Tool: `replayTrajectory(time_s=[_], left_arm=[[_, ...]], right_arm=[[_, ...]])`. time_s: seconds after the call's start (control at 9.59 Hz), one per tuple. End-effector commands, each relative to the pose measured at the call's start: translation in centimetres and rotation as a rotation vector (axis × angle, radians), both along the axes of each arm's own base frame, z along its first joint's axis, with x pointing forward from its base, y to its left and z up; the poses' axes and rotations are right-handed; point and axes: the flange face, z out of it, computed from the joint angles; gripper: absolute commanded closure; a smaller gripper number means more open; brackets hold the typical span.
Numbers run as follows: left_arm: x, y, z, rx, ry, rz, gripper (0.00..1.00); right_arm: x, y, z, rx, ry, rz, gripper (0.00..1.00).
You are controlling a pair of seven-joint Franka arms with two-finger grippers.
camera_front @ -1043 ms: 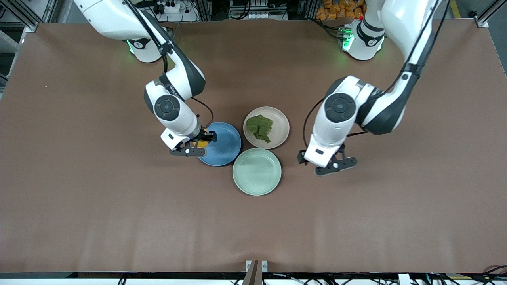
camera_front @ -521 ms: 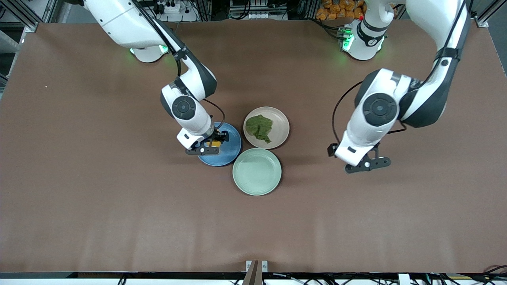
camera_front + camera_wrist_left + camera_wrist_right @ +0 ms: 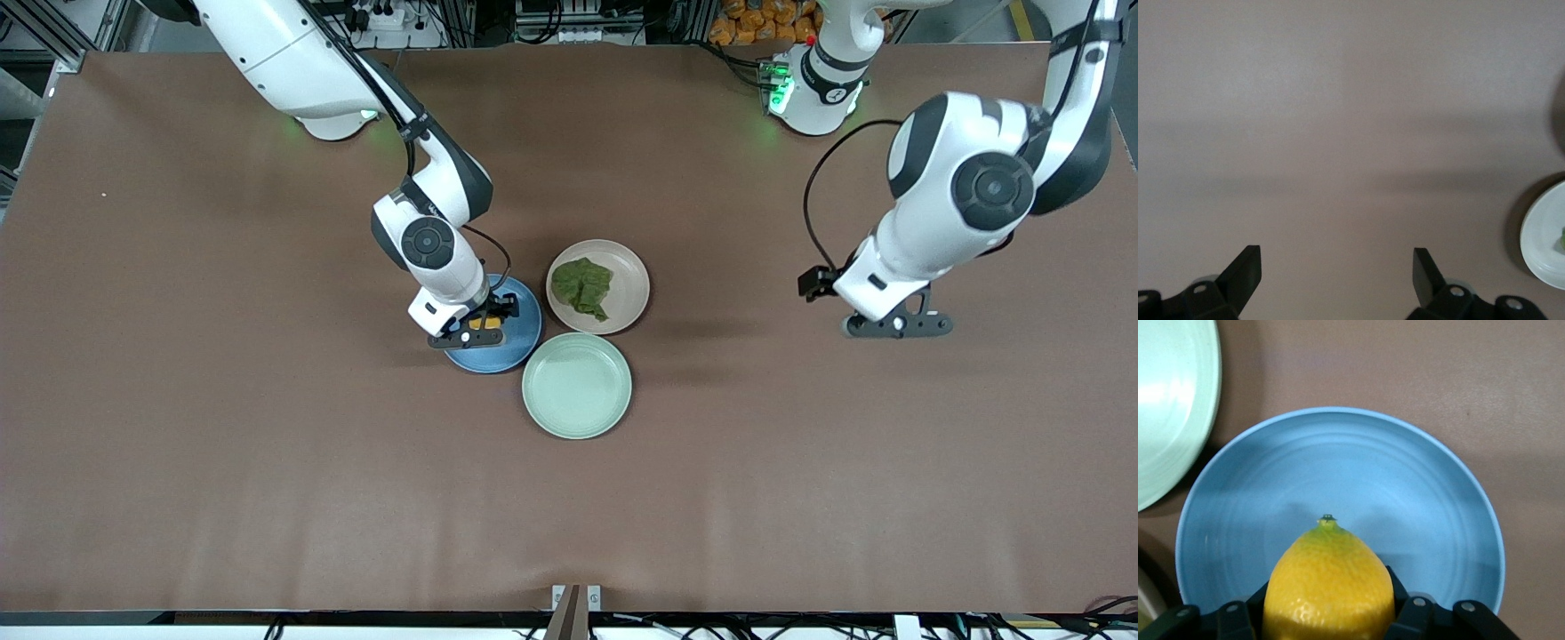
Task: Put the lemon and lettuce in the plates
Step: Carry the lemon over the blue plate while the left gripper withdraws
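The right end effector (image 3: 480, 327) hangs over the blue plate (image 3: 516, 342) near the counter's (image 3: 178, 444) middle, fingers clamped on the lemon (image 3: 1328, 587). The lettuce (image 3: 583, 286) lies in the beige plate (image 3: 629, 280), beside a green plate (image 3: 577, 385). The left end effector (image 3: 1337, 267) hangs wide open, holding nothing, over bare counter toward the left arm's edge.

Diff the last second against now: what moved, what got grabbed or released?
The right gripper, shut on the lemon, carried it from the blue plate's rim to over its middle. The left gripper, open and empty, withdrew toward the left arm's end of the table. Nothing grabbed or released. The lettuce in the beige plate and the mint-green plate stayed put.
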Motion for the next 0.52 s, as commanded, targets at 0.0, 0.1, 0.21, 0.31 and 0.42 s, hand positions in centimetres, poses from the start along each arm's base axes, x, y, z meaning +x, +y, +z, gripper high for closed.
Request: replayTrajectory(time_s=[0.0, 0.1, 0.21, 0.31, 0.42], left_arm=[[-1.2, 1.7, 4.5, -0.062, -0.066, 0.046, 0.0], [-0.6, 2.1, 6.7, -0.072, -0.109, 0.049, 0.0], [-0.1, 2.0, 8.9, -0.077, -0.151, 0.043, 0.0], [0.0, 1.7, 10.2, -0.074, -0.175, 0.036, 0.0], [-0.3, 1.7, 11.3, -0.076, -0.188, 0.032, 0.0]], right_arm=[[0.7, -0.1, -0.7, 0.0, -0.02, 0.015, 0.51], [0.8, 0.0, -1.3, 0.008, -0.026, 0.016, 0.5], [0.8, -0.1, -1.8, 0.014, -0.031, 0.025, 0.49], [0.8, -0.2, -2.0, 0.011, -0.029, 0.023, 0.48], [0.8, -0.2, -2.1, 0.011, -0.028, 0.025, 0.46]])
